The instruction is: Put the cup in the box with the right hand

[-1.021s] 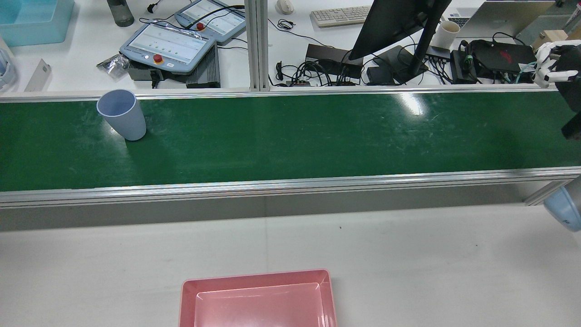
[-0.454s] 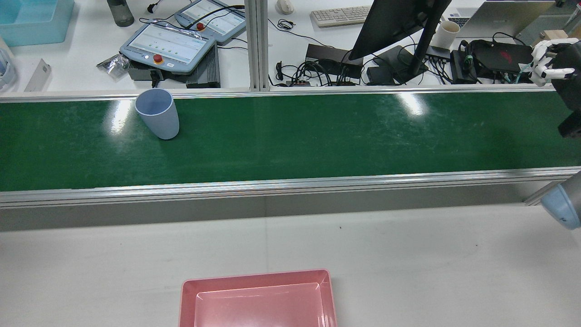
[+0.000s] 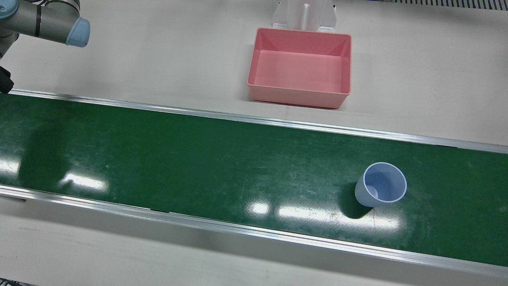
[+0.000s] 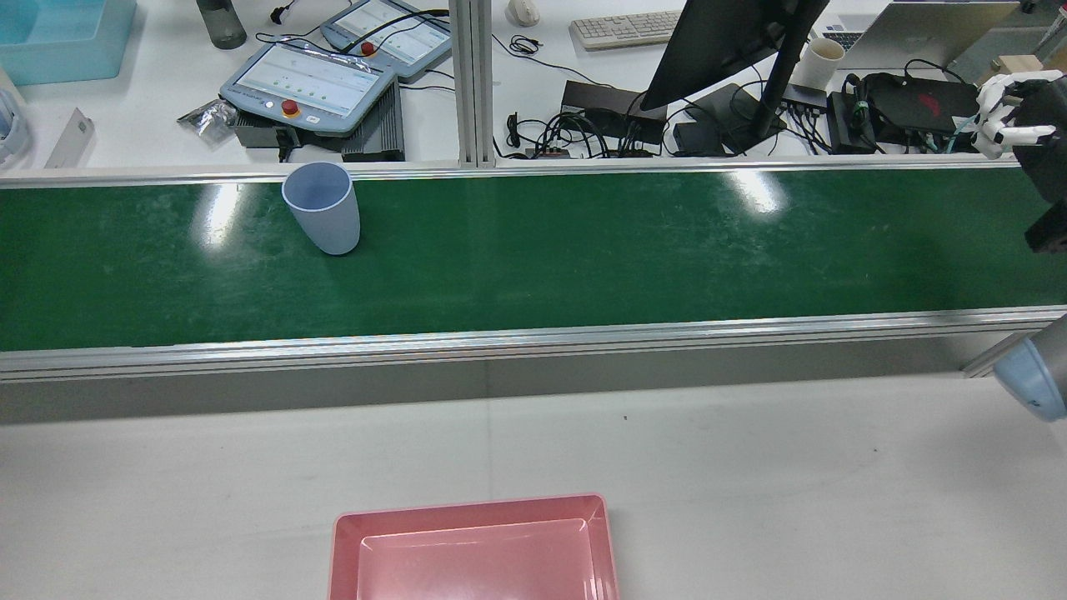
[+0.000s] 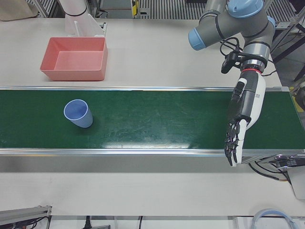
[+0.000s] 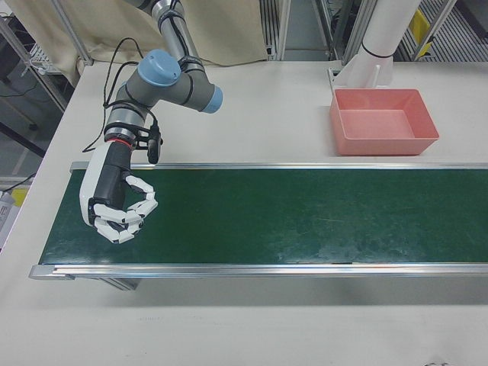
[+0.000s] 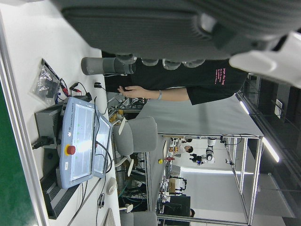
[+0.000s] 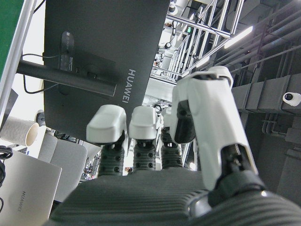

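A pale blue cup (image 4: 321, 208) stands upright on the green conveyor belt (image 4: 583, 250), about midway between its rails; the front view shows the cup (image 3: 381, 184) toward the right, the left-front view shows the cup (image 5: 78, 113) at the left. The pink box (image 4: 475, 508) sits empty on the white table on the robot's side of the belt. My right hand (image 6: 118, 202) hovers over the belt's other end, far from the cup, fingers loosely curled and holding nothing. My left hand (image 5: 238, 119) hangs over the belt with straight fingers, also holding nothing.
Aluminium rails (image 3: 238, 119) border the belt. Beyond it a desk carries teach pendants (image 4: 308, 83), a monitor (image 4: 725, 42) and cables. A person (image 7: 188, 84) stands behind that desk. The right arm's elbow (image 3: 59, 28) reaches over the table corner.
The cup has travelled along the belt toward my right hand, standing upright all the while. My right hand shifted only slightly; the box is where it was.
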Action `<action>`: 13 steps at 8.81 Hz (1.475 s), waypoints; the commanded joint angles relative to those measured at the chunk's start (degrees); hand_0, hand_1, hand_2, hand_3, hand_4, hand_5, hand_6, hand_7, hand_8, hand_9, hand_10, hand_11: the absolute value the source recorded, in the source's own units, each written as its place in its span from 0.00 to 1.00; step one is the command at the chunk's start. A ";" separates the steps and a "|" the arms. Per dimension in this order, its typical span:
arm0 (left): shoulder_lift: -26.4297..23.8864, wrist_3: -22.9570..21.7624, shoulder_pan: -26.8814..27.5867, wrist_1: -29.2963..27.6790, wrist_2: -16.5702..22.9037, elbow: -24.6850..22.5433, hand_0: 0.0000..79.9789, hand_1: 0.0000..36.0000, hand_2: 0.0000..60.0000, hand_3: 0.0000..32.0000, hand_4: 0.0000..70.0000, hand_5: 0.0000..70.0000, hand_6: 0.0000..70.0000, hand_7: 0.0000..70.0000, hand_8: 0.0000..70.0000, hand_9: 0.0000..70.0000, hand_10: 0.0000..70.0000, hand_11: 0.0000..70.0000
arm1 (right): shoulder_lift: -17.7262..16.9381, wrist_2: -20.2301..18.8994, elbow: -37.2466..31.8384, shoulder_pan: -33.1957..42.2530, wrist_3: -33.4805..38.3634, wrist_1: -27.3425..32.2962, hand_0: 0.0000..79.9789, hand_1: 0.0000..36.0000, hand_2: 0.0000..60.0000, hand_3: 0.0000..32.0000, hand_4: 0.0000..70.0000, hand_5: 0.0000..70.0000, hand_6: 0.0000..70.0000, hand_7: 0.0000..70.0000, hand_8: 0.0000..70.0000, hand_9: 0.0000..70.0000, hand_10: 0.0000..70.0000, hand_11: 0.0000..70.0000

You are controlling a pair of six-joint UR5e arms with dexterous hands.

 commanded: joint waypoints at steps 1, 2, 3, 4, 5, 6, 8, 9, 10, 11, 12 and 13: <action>0.00 0.00 0.00 0.00 0.00 0.00 0.00 0.00 0.00 0.00 0.00 0.00 0.00 0.00 0.00 0.00 0.00 0.00 | -0.11 0.00 0.04 0.12 0.09 0.00 1.00 1.00 1.00 0.00 1.00 0.48 0.79 1.00 1.00 1.00 1.00 1.00; 0.00 0.00 0.00 0.00 0.00 0.00 0.00 0.00 0.00 0.00 0.00 0.00 0.00 0.00 0.00 0.00 0.00 0.00 | -0.28 0.00 0.04 0.21 0.09 0.00 0.95 1.00 1.00 0.00 1.00 0.48 0.79 1.00 1.00 1.00 1.00 1.00; 0.00 0.00 0.00 0.00 0.00 0.00 0.00 0.00 0.00 0.00 0.00 0.00 0.00 0.00 0.00 0.00 0.00 0.00 | -0.46 0.00 0.04 0.30 0.00 0.09 0.98 1.00 1.00 0.00 1.00 0.48 0.79 1.00 1.00 1.00 1.00 1.00; 0.00 0.00 0.00 0.00 0.00 0.00 0.00 0.00 0.00 0.00 0.00 0.00 0.00 0.00 0.00 0.00 0.00 0.00 | -0.55 0.09 0.21 0.91 0.00 0.44 0.95 1.00 1.00 0.00 1.00 0.47 0.78 1.00 1.00 1.00 1.00 1.00; 0.00 0.00 0.00 0.00 0.00 0.00 0.00 0.00 0.00 0.00 0.00 0.00 0.00 0.00 0.00 0.00 0.00 0.00 | -0.63 -0.35 0.47 1.26 -0.26 0.61 0.99 0.98 1.00 0.00 1.00 0.47 0.76 1.00 1.00 1.00 1.00 1.00; 0.00 0.00 0.00 0.00 0.00 0.00 0.00 0.00 0.00 0.00 0.00 0.00 0.00 0.00 0.00 0.00 0.00 0.00 | -0.20 -3.05 0.56 0.74 -0.35 0.79 0.99 0.46 0.17 0.00 0.99 0.38 0.60 1.00 1.00 1.00 1.00 1.00; 0.00 0.00 0.00 0.00 0.00 0.00 0.00 0.00 0.00 0.00 0.00 0.00 0.00 0.00 0.00 0.00 0.00 0.00 | 0.16 -3.78 0.56 -0.14 -0.70 0.53 0.79 0.35 0.00 0.00 0.21 0.08 0.02 0.00 0.00 0.00 0.04 0.08; 0.00 0.00 0.00 0.00 0.00 0.00 0.00 0.00 0.00 0.00 0.00 0.00 0.00 0.00 0.00 0.00 0.00 0.00 | 0.16 -3.87 0.48 -0.14 -0.96 0.53 0.75 0.33 0.00 0.00 0.12 0.08 0.01 0.00 0.00 0.00 0.00 0.00; 0.00 0.00 0.00 0.00 0.00 0.00 0.00 0.00 0.00 0.00 0.00 0.00 0.00 0.00 0.00 0.00 0.00 0.00 | 0.24 -3.87 0.74 -0.31 -0.97 0.53 0.70 0.34 0.00 0.00 0.06 0.06 0.00 0.00 0.00 0.00 0.00 0.00; 0.00 0.00 0.00 0.00 0.00 0.00 0.00 0.00 0.00 0.00 0.00 0.00 0.00 0.00 0.00 0.00 0.00 0.00 | 0.85 -3.95 0.56 -0.40 -0.97 0.53 0.69 0.16 0.00 0.00 0.09 0.04 0.02 0.06 0.00 0.00 0.00 0.00; 0.00 0.00 0.00 0.09 0.00 0.00 0.00 0.00 0.00 0.00 0.00 0.00 0.00 0.00 0.00 0.00 0.00 0.00 | 0.95 -3.95 0.65 -0.40 -1.05 0.44 0.71 0.06 0.00 0.00 0.12 0.04 0.02 0.09 0.00 0.00 0.00 0.00; 0.00 0.00 0.00 0.00 0.00 0.00 0.00 0.00 0.00 0.00 0.00 0.00 0.00 0.00 0.00 0.00 0.00 0.00 | 1.03 -3.95 0.82 -0.40 -0.97 0.44 0.75 0.17 0.00 0.00 0.11 0.05 0.03 0.13 0.00 0.00 0.00 0.00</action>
